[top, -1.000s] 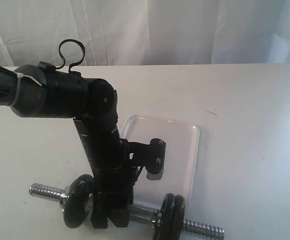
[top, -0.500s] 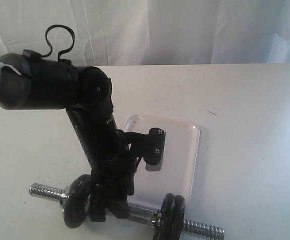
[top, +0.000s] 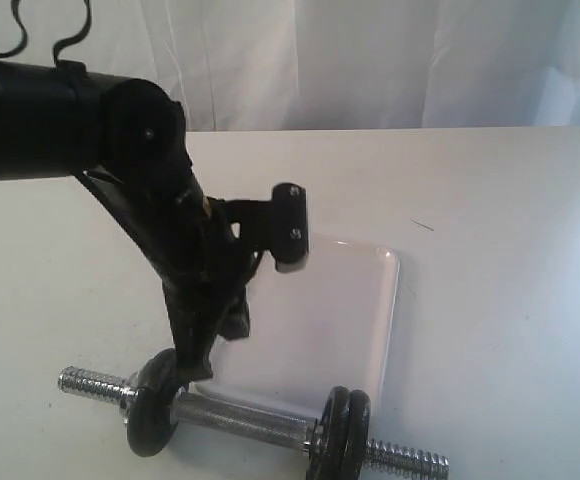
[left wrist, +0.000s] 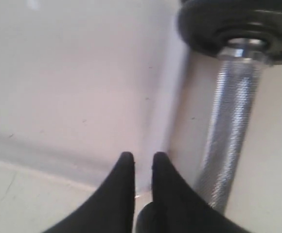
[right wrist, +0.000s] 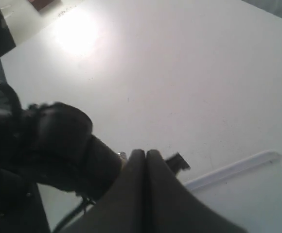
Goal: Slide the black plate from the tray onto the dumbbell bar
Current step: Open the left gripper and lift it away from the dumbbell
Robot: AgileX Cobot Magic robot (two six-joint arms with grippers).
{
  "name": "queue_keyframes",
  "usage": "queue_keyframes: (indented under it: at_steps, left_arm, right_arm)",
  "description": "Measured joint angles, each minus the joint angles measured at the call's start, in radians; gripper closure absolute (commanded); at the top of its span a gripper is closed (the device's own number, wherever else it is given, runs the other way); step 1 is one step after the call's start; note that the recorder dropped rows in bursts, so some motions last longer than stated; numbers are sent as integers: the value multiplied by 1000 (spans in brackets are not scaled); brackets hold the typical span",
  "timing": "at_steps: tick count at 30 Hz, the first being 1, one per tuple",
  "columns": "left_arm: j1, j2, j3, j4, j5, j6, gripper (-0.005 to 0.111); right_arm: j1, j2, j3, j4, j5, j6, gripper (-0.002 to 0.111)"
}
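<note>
Surface: white tabletop [top: 500, 200], with a white curtain [top: 370, 60] at 12 o'clock.

Left gripper [left wrist: 143, 162]: black fingers parted by a narrow slit, nothing between them. It hangs over a corner of the tray [left wrist: 58, 73]. The exterior view shows the left arm [top: 70, 120] slanting down to the top of the black plate [top: 153, 405]; whether they touch cannot be told.

Black plate: upright on the dumbbell bar [top: 245, 420], toward its 9 o'clock end, at 7 o'clock of the tray. Exterior view, and part of its edge in the left wrist view.

Pair of black discs [top: 340, 440]: on the bar toward its 3 o'clock end. The left wrist view shows their inner face and the knurled shaft.

Right gripper [right wrist: 146, 156]: fingers pressed together, empty. Only its own wrist view shows it, along with a strip of tray rim.
</note>
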Motion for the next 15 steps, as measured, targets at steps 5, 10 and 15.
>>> queue_keyframes:
  at_steps: [5,10,15]
  left_arm:
    - [88,-54,0,101,-49,-268,107]
    - [229,-128,0,122,-83,-476,107]
    - [342,-266,0,122,-115,-590,107]
  right_arm:
    - [0,-40,0,-204,-7,82,108]
    - [0,-118,35,-412,-56,171,108]
    - [0,-256,152,-507,-149,228,108]
